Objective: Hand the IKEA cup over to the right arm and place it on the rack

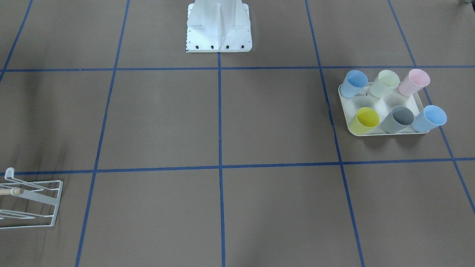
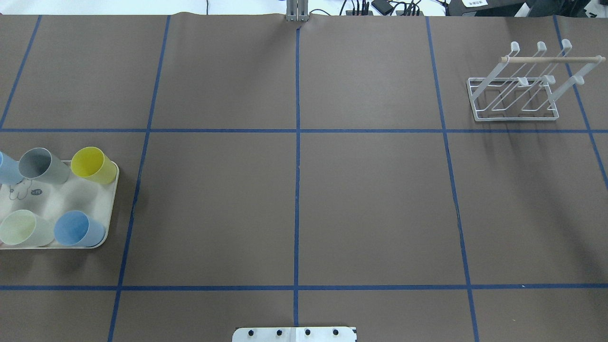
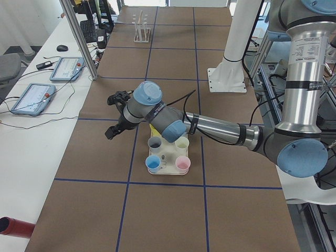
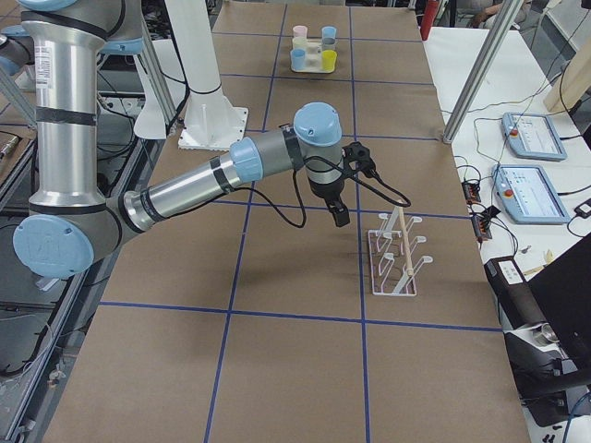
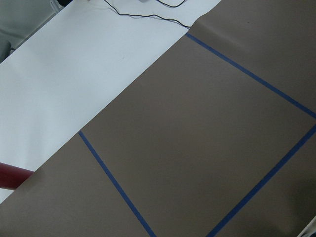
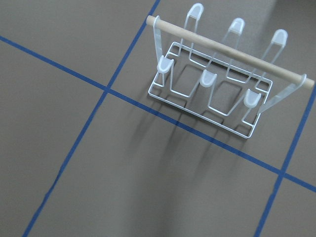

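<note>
Left fingers (image 3: 114, 127): mine, above the desk (image 2: 370, 204), near the tray (image 1: 389, 134); open.
Right fingers (image 4: 341, 218): mine, above the desk just beside the rack (image 2: 546, 59); also open.
Cups (image 1: 399, 118): six, upright on the cream tray, at my left end.
Rack position: my right end, well apart from the tray.

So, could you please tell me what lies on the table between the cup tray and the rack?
Nothing: the overhead view shows only bare table with blue tape lines between tray and rack.
</note>
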Available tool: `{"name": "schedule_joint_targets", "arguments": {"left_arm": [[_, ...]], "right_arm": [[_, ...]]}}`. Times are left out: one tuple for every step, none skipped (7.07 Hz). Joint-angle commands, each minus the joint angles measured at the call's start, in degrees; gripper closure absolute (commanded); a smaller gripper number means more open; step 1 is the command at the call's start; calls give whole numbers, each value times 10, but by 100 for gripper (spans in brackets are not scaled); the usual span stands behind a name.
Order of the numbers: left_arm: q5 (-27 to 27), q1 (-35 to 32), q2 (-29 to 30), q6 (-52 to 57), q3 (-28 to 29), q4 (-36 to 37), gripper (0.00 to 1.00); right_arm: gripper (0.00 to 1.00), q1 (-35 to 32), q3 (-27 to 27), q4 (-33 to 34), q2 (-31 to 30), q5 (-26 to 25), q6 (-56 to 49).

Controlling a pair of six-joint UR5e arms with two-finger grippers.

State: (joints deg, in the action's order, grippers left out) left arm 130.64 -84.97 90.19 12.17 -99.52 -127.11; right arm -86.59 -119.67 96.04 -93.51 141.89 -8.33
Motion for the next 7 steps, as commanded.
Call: {"name": "schedule_joint_targets", "arguments": {"left_arm": [[0, 9, -12, -2, 46, -64, 0], [0, 9, -24, -37, 50, -88, 0], [-4, 21, -37, -93, 50, -118, 0], [-7, 37, -59, -133, 57, -155, 0], [-8, 44, -77, -165, 72, -184, 0], [-10, 53, -87, -187, 87, -218, 0], [-58, 80, -88, -204, 99, -238, 0]], "right_arm": [[1, 46, -38, -1, 1, -10, 87], [1, 84, -62, -1, 1, -45, 143], [1, 126, -77, -1, 9, -69, 207], [1, 150, -81, -10, 23, -74, 250], [1, 172, -78, -56, 23, -85, 297], [1, 193, -77, -81, 23, -105, 338], [1, 205, -77, -85, 23, -112, 345]]}}
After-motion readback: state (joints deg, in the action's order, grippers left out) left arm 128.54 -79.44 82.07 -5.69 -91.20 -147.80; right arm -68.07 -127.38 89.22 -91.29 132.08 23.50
